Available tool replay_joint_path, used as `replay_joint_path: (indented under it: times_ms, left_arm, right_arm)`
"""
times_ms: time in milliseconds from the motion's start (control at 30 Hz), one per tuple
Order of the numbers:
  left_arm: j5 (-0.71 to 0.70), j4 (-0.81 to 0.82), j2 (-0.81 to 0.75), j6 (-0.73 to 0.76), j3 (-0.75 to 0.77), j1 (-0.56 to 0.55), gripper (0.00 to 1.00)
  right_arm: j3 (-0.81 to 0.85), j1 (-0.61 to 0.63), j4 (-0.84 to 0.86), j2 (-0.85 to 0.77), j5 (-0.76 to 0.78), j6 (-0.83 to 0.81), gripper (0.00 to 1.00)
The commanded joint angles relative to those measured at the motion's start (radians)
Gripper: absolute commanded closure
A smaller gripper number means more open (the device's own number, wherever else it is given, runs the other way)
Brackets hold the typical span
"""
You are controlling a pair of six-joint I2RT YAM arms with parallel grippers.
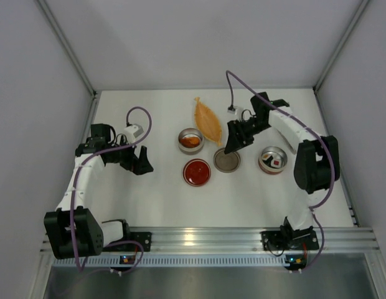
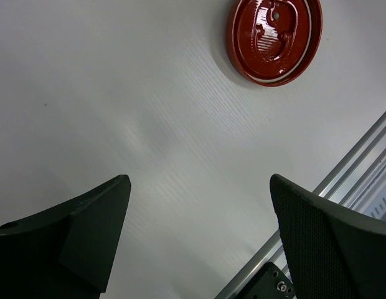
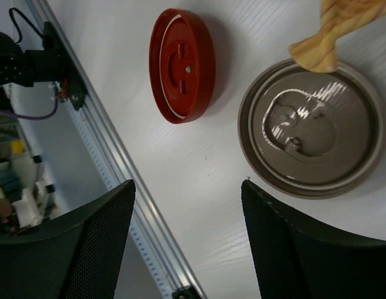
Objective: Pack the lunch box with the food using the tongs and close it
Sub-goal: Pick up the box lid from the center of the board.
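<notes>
Orange-brown food [image 1: 190, 141] lies in a round steel lunch box tin [image 1: 181, 136] at centre. A second tin [image 1: 263, 157] on the right holds several white, black and red pieces of food. Between them lie a red lid [image 1: 197, 172] [image 2: 274, 37] [image 3: 182, 65] and a grey-brown lid [image 1: 227, 162] [image 3: 311, 128]. My right gripper [image 1: 233, 144] [image 3: 187, 193] hangs open over the grey-brown lid, with nothing between its fingers. Over bare table at the left, my left gripper [image 1: 141, 163] [image 2: 199, 180] is wide open and holds nothing. The tongs lie partly hidden under my right arm.
An orange leaf-shaped dish [image 1: 207, 119] lies behind the tins, and its stem [image 3: 330, 31] reaches over the grey-brown lid's far edge. The aluminium rail [image 1: 199, 237] [image 3: 112, 149] runs along the table's near edge. White walls enclose the table.
</notes>
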Motion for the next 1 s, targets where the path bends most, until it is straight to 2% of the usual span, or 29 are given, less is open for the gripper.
replay_joint_path:
  times_ms: [0, 167, 333, 500, 700, 767, 967]
  left_arm:
    - [0.023, -0.018, -0.025, 0.043, 0.01, -0.002, 0.02]
    - [0.011, -0.001, -0.025, 0.043, -0.004, -0.002, 0.02]
    - [0.003, 0.007, -0.014, 0.049, -0.014, -0.002, 0.02]
    - [-0.002, 0.015, 0.007, 0.049, -0.015, -0.002, 0.02]
    - [0.0, 0.025, 0.02, 0.036, -0.006, -0.004, 0.02]
    - [-0.002, 0.028, 0.018, 0.037, -0.007, -0.002, 0.02]
    - [-0.002, 0.039, 0.02, 0.034, -0.012, -0.002, 0.02]
  right_arm:
    - [-0.014, 0.02, 0.064, 0.073, -0.161, 0.075, 0.32]
    - [-0.052, 0.052, 0.166, 0.121, -0.215, 0.145, 0.32]
    - [-0.061, 0.107, 0.203, 0.172, -0.27, 0.138, 0.32]
    - [-0.104, 0.173, 0.262, 0.192, -0.23, 0.197, 0.32]
    - [-0.169, 0.209, 0.359, 0.178, -0.059, 0.302, 0.25]
    - [-0.177, 0.212, 0.37, 0.173, -0.043, 0.309, 0.21]
    - [-0.154, 0.229, 0.37, 0.221, -0.075, 0.311, 0.19]
